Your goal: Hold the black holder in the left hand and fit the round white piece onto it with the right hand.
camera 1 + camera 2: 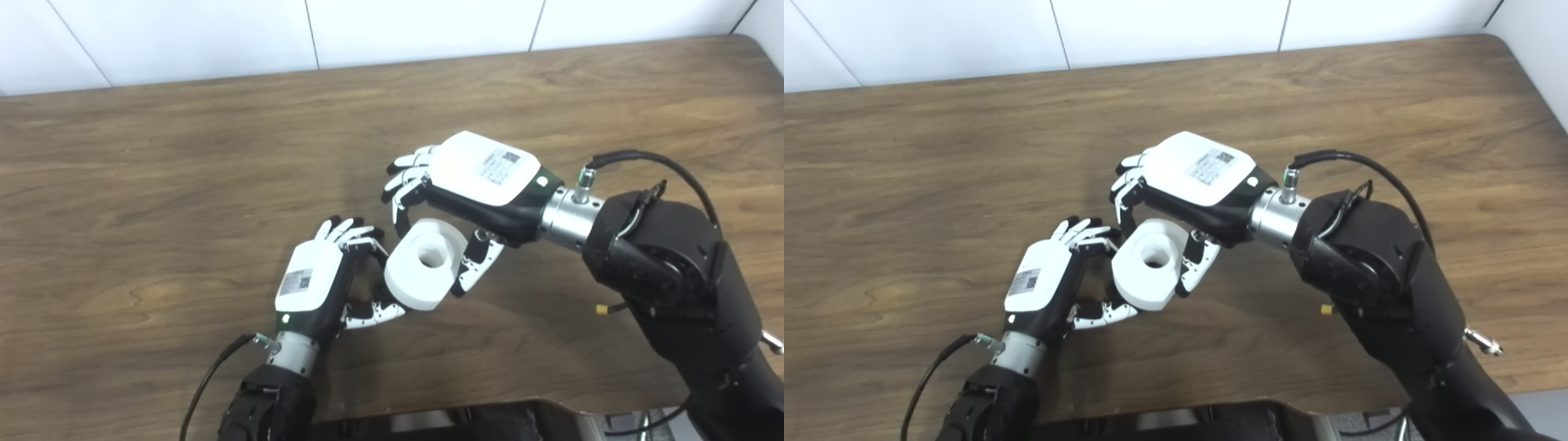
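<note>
The round white piece (411, 280) is a thick ring with a central hole. My right hand (478, 177) is shut on it, with fingers over its far side and the thumb (474, 263) on its near right side. My left hand (312, 282) is just left of the piece, fingers curled at its left edge and thumb (373, 313) reaching under it. The piece sits clear of the left hand's palm. Only a dark sliver of the black holder (366, 283) shows between the left fingers and thumb; the white piece hides the rest. The same shows in the right eye view (1142, 278).
The wooden table (184, 184) spreads around both hands, with a white tiled wall (184, 37) behind its far edge. A black cable (661, 162) loops over my right wrist. A dark part of the robot's body (465, 419) lies at the table's near edge.
</note>
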Robot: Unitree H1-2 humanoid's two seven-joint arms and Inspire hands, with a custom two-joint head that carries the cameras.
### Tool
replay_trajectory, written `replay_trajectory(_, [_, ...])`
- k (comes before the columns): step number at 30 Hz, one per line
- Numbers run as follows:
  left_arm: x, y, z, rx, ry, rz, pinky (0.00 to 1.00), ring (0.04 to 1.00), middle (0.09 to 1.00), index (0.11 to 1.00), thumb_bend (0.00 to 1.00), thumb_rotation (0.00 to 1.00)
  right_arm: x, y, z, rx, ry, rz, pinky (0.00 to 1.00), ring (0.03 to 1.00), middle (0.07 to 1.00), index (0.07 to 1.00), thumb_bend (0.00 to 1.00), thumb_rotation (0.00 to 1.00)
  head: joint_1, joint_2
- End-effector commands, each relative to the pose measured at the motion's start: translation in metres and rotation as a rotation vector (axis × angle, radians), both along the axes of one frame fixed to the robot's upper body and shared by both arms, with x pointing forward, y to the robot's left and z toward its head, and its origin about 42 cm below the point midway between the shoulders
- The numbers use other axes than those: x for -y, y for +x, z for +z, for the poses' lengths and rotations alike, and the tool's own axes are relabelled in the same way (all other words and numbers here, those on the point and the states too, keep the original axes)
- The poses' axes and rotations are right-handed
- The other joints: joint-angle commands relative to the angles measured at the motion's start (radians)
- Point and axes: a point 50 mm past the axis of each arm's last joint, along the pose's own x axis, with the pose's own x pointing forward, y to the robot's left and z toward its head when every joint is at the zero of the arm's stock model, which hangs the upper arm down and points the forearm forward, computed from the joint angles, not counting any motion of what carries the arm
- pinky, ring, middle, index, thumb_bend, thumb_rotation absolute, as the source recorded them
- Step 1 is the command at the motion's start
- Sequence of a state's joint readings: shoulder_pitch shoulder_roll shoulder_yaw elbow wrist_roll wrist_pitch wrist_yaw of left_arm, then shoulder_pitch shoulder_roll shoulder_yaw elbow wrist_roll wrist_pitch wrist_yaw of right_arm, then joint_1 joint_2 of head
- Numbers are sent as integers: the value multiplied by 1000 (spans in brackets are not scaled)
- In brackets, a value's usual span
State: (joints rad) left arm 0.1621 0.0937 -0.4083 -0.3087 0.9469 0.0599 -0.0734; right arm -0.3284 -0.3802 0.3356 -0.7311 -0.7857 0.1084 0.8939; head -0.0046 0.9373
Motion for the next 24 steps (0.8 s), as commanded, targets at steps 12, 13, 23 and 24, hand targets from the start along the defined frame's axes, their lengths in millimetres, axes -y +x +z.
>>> replay_trajectory(12, [6,1,5,10,2,5,971,903,806,490,511,54,-5,4,15,87,32,10,848,875,778,483,526,135,2,-3])
replay_trajectory(13, [6,1,5,11,3,4,972,903,806,490,511,54,-5,4,14,83,33,10,852,877,778,482,525,135,3,-5])
replay_trajectory(23, [8,0,7,8,1,2,972,903,809,490,511,53,-11,7,6,72,22,15,856,885,780,482,525,134,8,2])
replay_trajectory(24, [9,0,7,7,-1,2,973,903,809,490,511,53,-12,7,6,71,22,15,853,885,780,483,525,134,9,2])
